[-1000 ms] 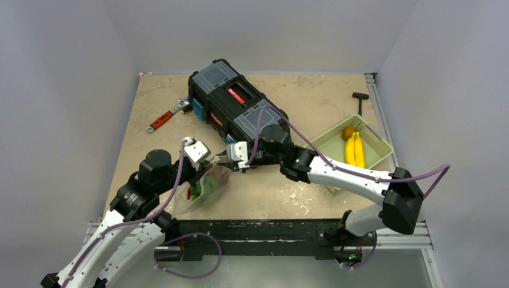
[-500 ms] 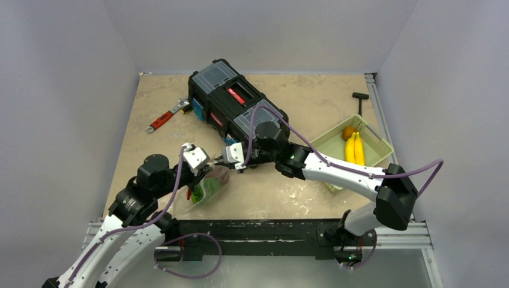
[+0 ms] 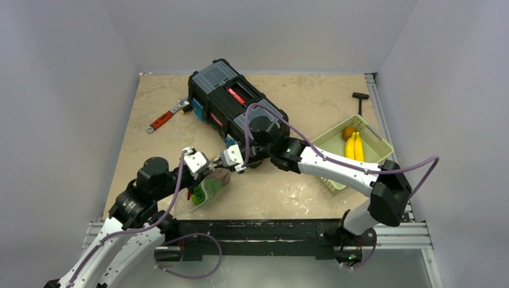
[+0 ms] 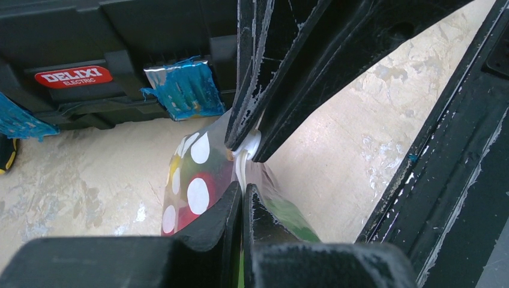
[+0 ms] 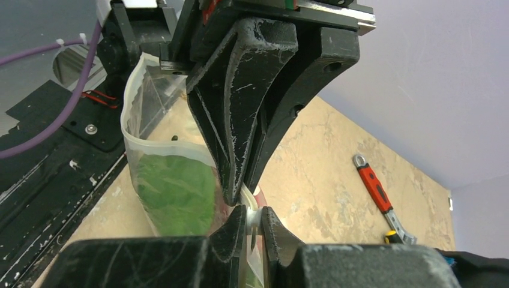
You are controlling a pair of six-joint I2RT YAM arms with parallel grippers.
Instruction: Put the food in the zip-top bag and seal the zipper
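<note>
The zip-top bag [image 3: 211, 187], clear with white dots, hangs over the table top below my two grippers. Green food [image 3: 210, 186] and red food [image 3: 193, 195] show inside it. My left gripper [image 3: 206, 169] is shut on the bag's top edge, the zipper [image 4: 242, 171]. My right gripper [image 3: 221, 164] is shut on the zipper's white slider [image 5: 253, 217], tip to tip with the left one. In the left wrist view the dotted bag [image 4: 192, 186] hangs below my left gripper [image 4: 243, 193]. In the right wrist view the green food [image 5: 174, 192] fills the bag.
The black toolbox [image 3: 234, 105] lies just behind the grippers. A red-handled wrench [image 3: 162, 120] lies at the far left. A pale green basket [image 3: 375, 139] holds bananas [image 3: 354, 150] and a brown fruit [image 3: 348, 132] at the right. A black T-shaped tool [image 3: 360, 99] lies behind it.
My right gripper has stayed at the bag's mouth, beside the left gripper. Both grippers have come slightly nearer, and the bag hangs narrower.
</note>
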